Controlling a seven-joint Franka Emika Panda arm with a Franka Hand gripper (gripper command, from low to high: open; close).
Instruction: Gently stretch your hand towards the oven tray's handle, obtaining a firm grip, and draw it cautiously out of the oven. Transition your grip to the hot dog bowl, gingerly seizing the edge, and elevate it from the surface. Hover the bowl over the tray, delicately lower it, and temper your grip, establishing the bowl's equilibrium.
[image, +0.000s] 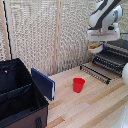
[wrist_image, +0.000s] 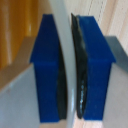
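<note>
- Crate (image: 17, 95): black fabric, open at the top, on the table (image: 90, 107) at the exterior view's left.
- Blue panel (image: 43, 82): stands on edge, leaning against the crate's right side.
- Red cup (image: 78, 84): upright on the wood near the table's middle, apart from everything else.
- Flap (image: 96, 73): the oven's lower door lies folded down, its long bar toward the cup.
- Tray (image: 111, 61): the dark wire rack sits drawn out of the oven (image: 120, 50) above the flap, at the exterior view's right.
- Bowl (image: 95, 48): white with yellow food, held in the air above the tray's left end, not touching it.
- Gripper (wrist_image: 71, 70): hangs under the white arm (image: 106, 15); in the wrist view its blue fingers (wrist_image: 49, 70) are pinched narrowly on the bowl's pale rim.
</note>
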